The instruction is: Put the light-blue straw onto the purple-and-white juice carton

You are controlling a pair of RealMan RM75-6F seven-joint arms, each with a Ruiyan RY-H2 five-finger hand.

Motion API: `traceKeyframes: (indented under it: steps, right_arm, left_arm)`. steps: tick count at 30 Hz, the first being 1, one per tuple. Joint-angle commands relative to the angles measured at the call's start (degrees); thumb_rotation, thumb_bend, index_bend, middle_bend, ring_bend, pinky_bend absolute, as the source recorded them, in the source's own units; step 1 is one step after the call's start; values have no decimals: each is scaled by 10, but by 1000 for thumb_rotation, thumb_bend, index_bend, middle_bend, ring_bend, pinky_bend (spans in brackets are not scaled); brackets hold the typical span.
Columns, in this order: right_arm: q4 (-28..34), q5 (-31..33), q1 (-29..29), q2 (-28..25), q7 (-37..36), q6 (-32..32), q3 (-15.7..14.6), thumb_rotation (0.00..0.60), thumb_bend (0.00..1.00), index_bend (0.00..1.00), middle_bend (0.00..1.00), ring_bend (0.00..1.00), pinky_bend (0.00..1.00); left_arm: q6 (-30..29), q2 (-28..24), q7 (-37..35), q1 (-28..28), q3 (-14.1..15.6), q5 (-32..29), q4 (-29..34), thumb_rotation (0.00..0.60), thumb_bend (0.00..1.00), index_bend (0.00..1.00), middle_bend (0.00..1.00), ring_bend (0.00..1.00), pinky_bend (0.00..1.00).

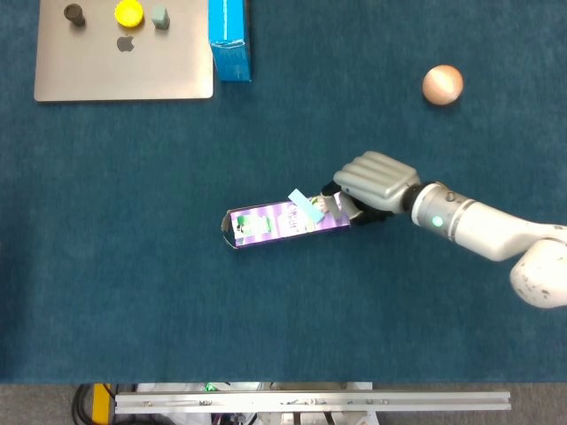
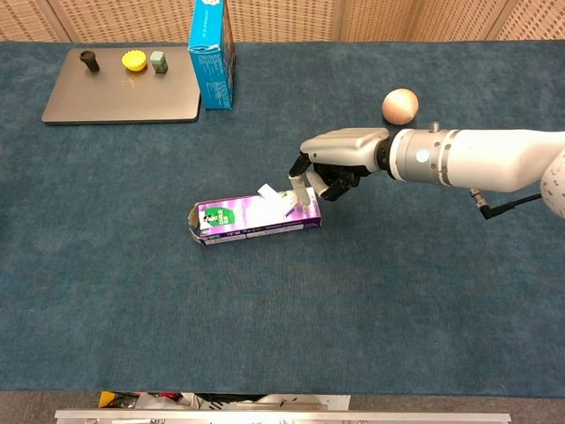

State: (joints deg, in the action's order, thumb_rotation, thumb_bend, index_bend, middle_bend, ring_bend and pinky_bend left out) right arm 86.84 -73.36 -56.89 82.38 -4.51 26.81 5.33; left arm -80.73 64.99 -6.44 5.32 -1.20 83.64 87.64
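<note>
On blue cloth, right robot hand (image 1: 370,180) hides carton (image 1: 283,222) end beside straw (image 1: 306,206).

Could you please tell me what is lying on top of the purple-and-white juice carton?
The light-blue straw lies across the juice carton. The right hand covers the carton's right end.

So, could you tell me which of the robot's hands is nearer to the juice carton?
Right. The right hand is at the juice carton's right end, fingertips at it; the left hand is out of both views.
</note>
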Motion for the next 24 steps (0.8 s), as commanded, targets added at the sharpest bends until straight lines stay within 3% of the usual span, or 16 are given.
traceKeyframes:
  steps: [1,24]
  right_arm:
    - [-12,10,-8,15,10,1,3,578,1000,537,1000,1000,1000]
    - [-33,56,-30,47,67,6,-9,577,1000,537,1000,1000,1000]
  left_arm:
    - [0,0,-2,0,0,-1,-1,600,222,152,197,227,256]
    - [2,-1,-14,-3,2,-1,-11,600,222,151,197,226,256]
